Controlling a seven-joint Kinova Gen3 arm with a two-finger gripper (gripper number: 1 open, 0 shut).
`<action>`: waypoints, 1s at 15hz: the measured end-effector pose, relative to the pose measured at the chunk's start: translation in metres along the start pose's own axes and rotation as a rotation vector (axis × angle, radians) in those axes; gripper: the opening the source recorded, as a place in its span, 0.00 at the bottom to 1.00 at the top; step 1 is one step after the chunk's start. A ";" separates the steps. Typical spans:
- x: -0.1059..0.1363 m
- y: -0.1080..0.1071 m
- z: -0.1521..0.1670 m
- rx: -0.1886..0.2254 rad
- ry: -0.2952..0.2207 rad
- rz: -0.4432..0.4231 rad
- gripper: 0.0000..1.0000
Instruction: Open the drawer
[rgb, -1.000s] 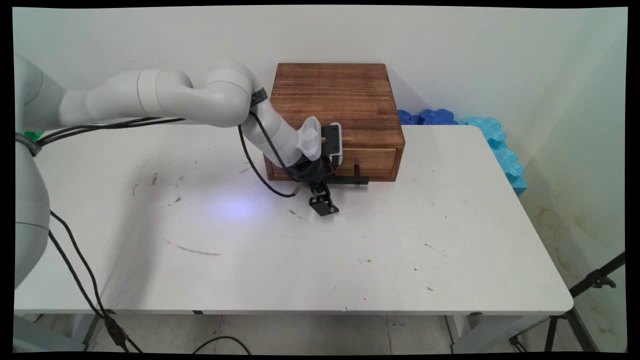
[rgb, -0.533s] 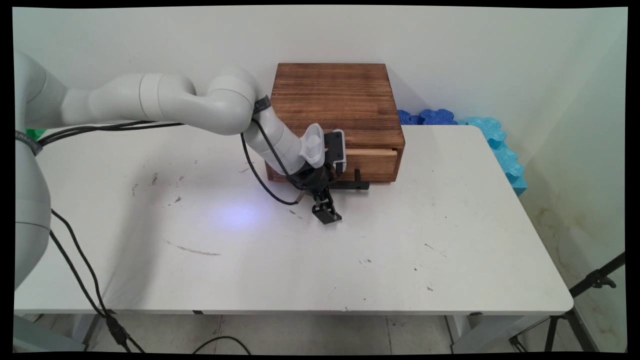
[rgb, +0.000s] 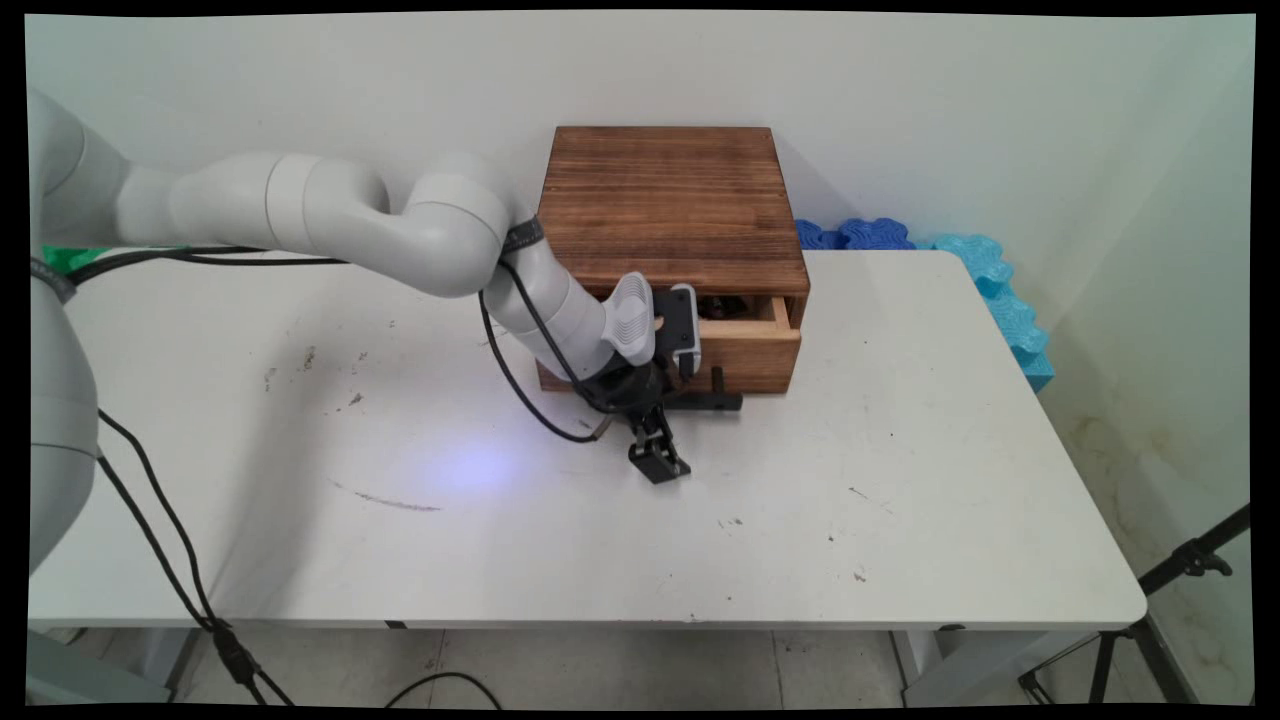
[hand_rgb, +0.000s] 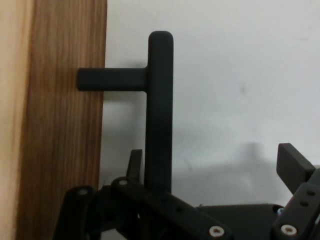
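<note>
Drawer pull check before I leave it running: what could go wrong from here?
1. The gripper is open, and the handle lies against one finger, unclamped, so it may slip off.
2. Nothing visibly anchors the wooden box, so pulling the drawer might drag it across the table.

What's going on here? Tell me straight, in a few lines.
A white Kinova arm is working on the drawer of a wooden box at the back of the white table. Its jaws are open, with one finger tucked between the drawer front and the bar of the black handle. The drawer stands partly open, with something dark inside that is too hidden to name.
</note>
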 end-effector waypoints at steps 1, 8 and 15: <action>0.001 0.006 -0.001 -0.006 0.000 -0.004 1.00; 0.002 0.041 -0.009 -0.042 0.002 -0.023 1.00; 0.003 0.073 -0.018 -0.073 0.004 -0.039 1.00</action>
